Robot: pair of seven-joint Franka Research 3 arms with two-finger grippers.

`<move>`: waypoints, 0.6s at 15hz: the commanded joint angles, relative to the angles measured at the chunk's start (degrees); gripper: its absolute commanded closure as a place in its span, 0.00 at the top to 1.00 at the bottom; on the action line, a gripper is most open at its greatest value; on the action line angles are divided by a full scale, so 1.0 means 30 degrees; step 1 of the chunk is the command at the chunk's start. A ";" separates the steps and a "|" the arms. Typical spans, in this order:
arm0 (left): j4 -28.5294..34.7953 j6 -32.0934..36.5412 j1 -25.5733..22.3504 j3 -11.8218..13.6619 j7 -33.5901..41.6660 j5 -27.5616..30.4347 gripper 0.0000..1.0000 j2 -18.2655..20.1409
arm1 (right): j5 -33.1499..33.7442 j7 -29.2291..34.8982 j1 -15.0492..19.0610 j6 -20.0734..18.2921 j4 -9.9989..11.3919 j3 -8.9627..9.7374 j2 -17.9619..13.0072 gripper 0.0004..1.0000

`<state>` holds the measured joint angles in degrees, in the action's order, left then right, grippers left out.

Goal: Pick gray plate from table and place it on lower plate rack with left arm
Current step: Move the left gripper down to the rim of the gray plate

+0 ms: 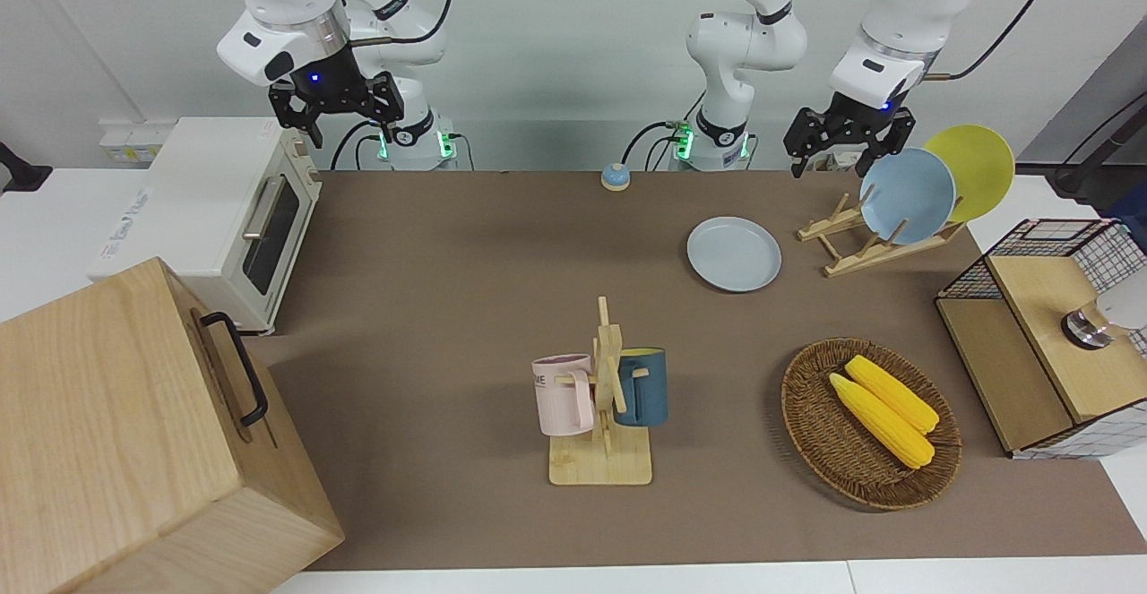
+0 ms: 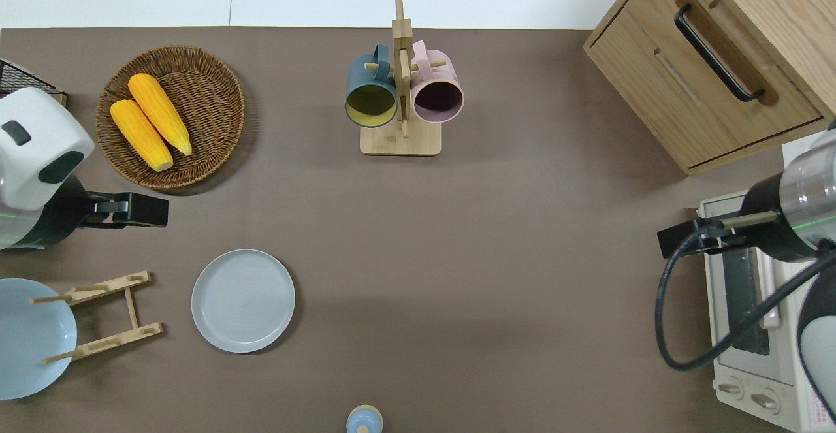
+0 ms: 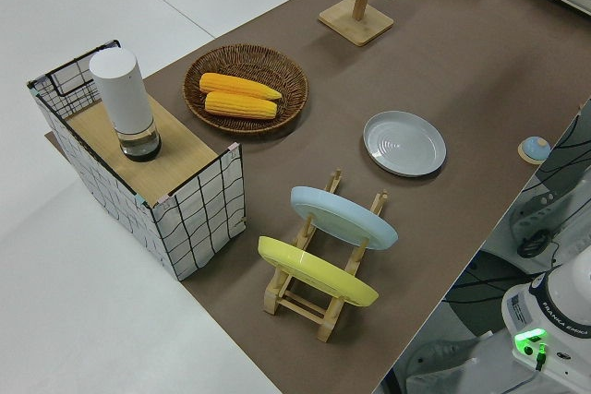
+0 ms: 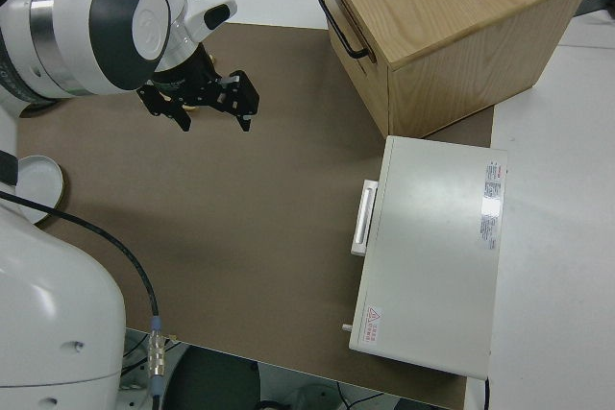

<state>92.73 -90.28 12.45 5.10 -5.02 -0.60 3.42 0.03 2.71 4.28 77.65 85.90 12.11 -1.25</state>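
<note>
Gray plate (image 2: 243,300) lies flat beside lower plate rack (image 2: 111,315).

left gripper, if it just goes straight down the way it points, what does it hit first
Probably bare table. In the overhead view the left gripper hangs between the basket and the gray plate, over neither, though its tilt leaves the exact line uncertain.

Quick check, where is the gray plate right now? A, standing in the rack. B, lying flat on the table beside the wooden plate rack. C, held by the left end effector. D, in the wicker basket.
B: the gray plate lies flat on the table beside the plate rack, which holds only a blue plate and a yellow plate.
</note>
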 commanded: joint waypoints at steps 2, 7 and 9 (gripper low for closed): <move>-0.0206 0.0504 -0.0048 0.0116 -0.0290 0.0347 1.00 -0.0174 | -0.0069 0.0121 0.0505 -0.0279 -0.0126 0.0387 -0.0080 0.99; -0.0148 0.0504 -0.0048 0.0145 -0.0232 0.0347 1.00 -0.0174 | -0.0069 0.0150 0.0505 -0.0279 -0.0126 0.0387 -0.0080 0.99; -0.0002 0.0504 -0.0077 0.0145 -0.0027 0.0318 1.00 -0.0145 | -0.0069 0.0150 0.0505 -0.0279 -0.0126 0.0387 -0.0080 0.99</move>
<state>92.73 -89.80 12.43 5.34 -5.34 -0.49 3.02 0.03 2.71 4.28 77.65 85.90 12.11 -1.25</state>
